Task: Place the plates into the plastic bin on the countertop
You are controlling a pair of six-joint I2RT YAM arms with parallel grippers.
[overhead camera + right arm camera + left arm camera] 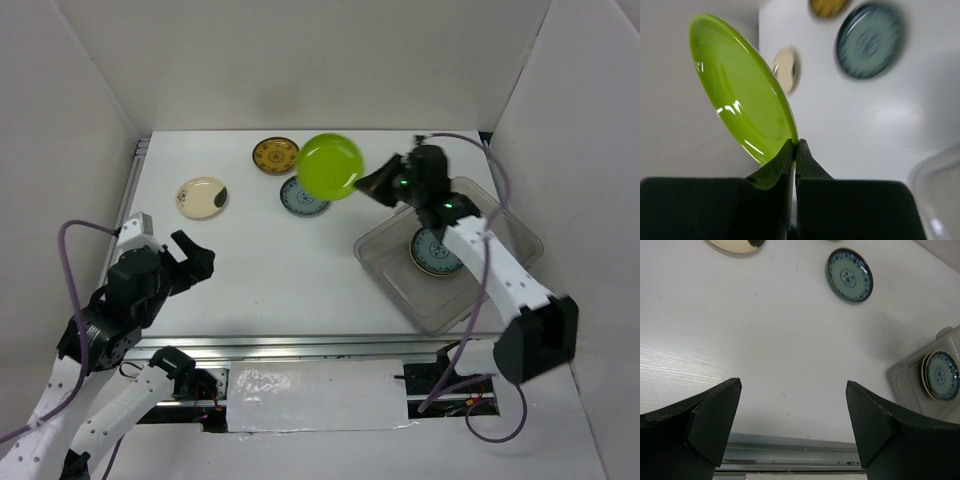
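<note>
My right gripper [372,183] is shut on the rim of the lime green plate [329,166] and holds it tilted in the air above the countertop [260,270], left of the clear plastic bin [390,262]. In the right wrist view the green plate [740,95] stands on edge between the fingers. A stack of plates topped by a blue-grey one [436,250] lies in the bin. On the countertop lie a mustard-yellow plate [275,155], a blue-grey plate [300,199] and a cream plate [201,197]. My left gripper [195,255] is open and empty at the near left.
A metal rail [290,345] runs along the near edge of the countertop. White walls stand close on the left, back and right. The right arm's purple cable [497,180] loops over the bin.
</note>
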